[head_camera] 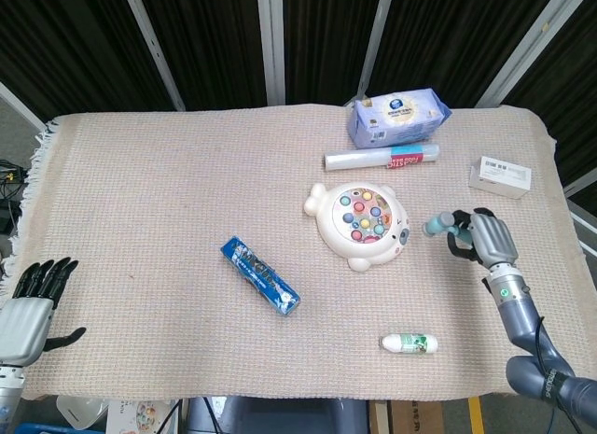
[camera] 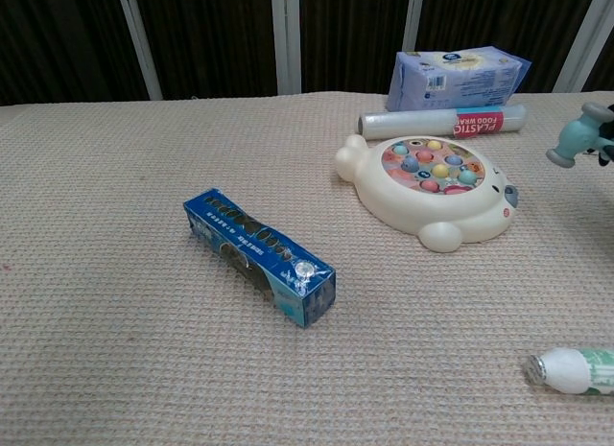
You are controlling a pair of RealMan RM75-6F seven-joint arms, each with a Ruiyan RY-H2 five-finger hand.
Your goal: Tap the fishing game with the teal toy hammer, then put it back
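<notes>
The right hand [head_camera: 487, 240] is grasping the teal toy hammer [head_camera: 441, 223], its fingers wrapping the handle while the hammer head is sticking out toward nine o'clock, pointing at the fishing game [head_camera: 360, 223]. In the chest view the hammer [camera: 579, 134] is hanging clear above the cloth at the right edge of the frame, with only a dark sliver of the hand showing beside it. The hammer head is sitting near the game's three o'clock side, apart from it and not touching.

The fishing game, a cream animal-shaped toy with a cluster of coloured round knobs in its round top, is lying flat on the beige woven tablecloth [head_camera: 159, 201], a little to the three o'clock side of the table's centre. At its twelve o'clock a roll of plastic food wrap [head_camera: 381, 159] is lying crosswise, and beyond that a pale blue pack of wet wipes [head_camera: 398, 116] is resting near the far edge. A small white box [head_camera: 501, 176] is sitting at the game's two o'clock, well apart. A blue rectangular box [head_camera: 260, 276] is lying at an angle at the game's eight o'clock. A white and green tube [head_camera: 409, 343] is lying at its five o'clock, near the front edge.

The left hand [head_camera: 28, 306] is resting off the table's near left corner, released, its dark fingers apart and holding nothing.
</notes>
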